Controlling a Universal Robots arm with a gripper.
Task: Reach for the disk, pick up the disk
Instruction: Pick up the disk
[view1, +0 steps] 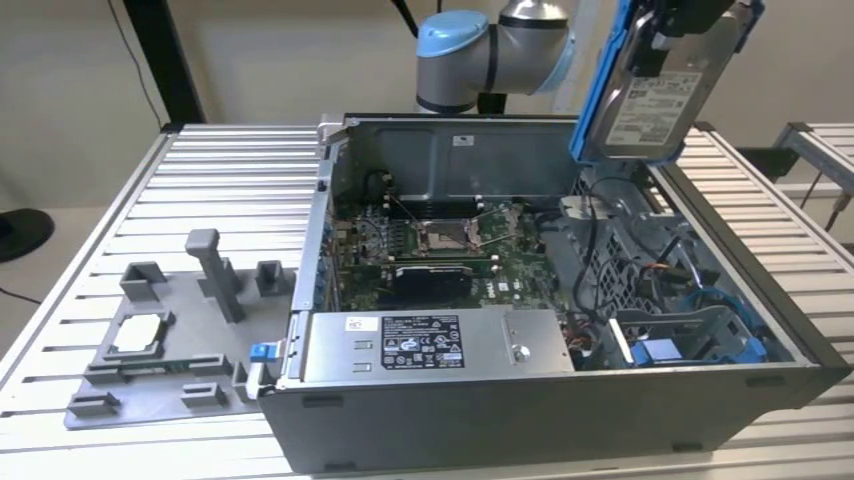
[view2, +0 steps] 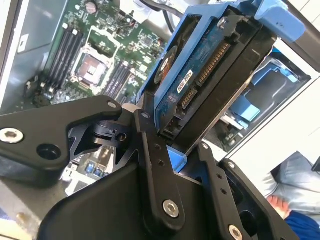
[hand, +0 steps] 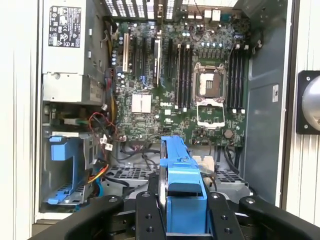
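- Clamped on the rectangular silver metal hard drive in its blue plastic carrier (view1: 661, 85), our black 2-fingered gripper (hand: 180, 212) has a finger pressed to each side of the carrier, as both wrist views show.
- We judge the pick as done: in the exterior view the disk hangs near 1 o'clock, clear above the open grey computer case (view1: 747, 400), touching nothing below.
- It hangs nearly upright, white label facing out, which we think suits a lift straight out of a narrow bay.
- An empty blue plastic drive bay (view1: 694, 345) sits in the case near 4 o'clock of the exterior view; we read it as a likely home for such a carrier.
- At 9 o'clock of the green motherboard (view1: 427, 240), a grey plastic fixture tray (view1: 167, 345) lies on the slatted metal table (view1: 214, 180), well apart from the disk.
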